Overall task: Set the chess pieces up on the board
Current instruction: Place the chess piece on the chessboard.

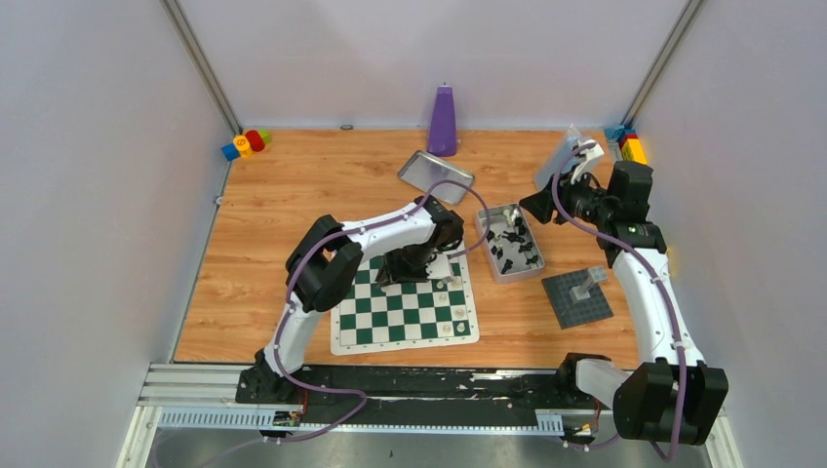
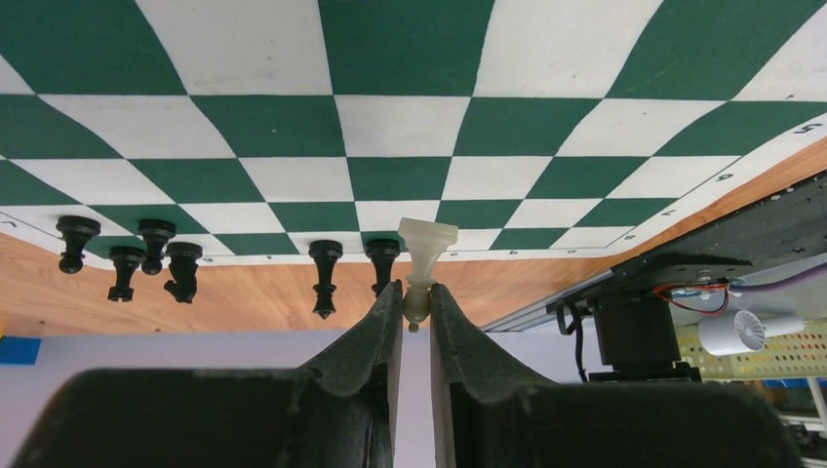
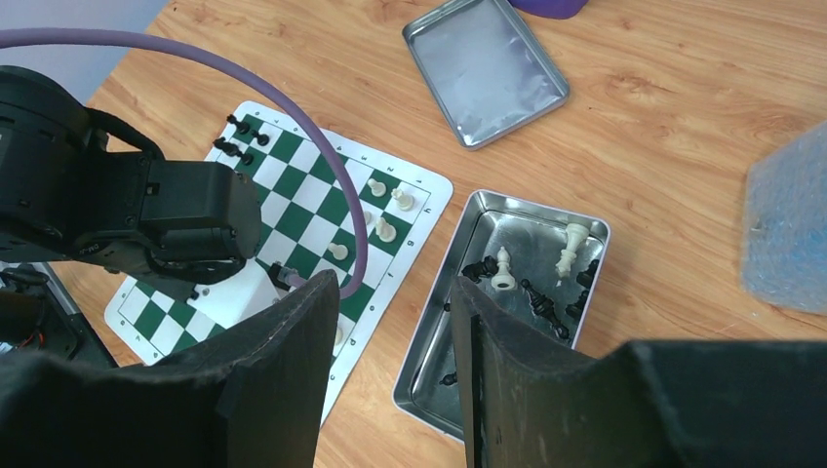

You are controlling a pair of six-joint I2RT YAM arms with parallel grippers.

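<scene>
The green-and-white board (image 1: 405, 312) lies in front of the left arm. My left gripper (image 2: 416, 292) is shut on the top of a cream chess piece (image 2: 425, 255), whose base hangs in the air above the board. Several black pieces (image 2: 156, 255) stand along one edge of the board. A few cream pieces (image 3: 387, 229) stand on the board's (image 3: 302, 185) opposite side. My right gripper (image 3: 395, 292) hangs open and empty above an open tin (image 3: 541, 208) that holds loose black pieces and cream ones (image 3: 502, 270).
A silver tray (image 1: 436, 176) and a purple bottle (image 1: 443, 121) sit behind the board. A dark grey studded baseplate (image 1: 577, 296) lies to the right of the tin (image 1: 485, 234). Coloured blocks (image 1: 246, 143) sit in the back left corner, with more blocks (image 1: 629, 144) at the back right.
</scene>
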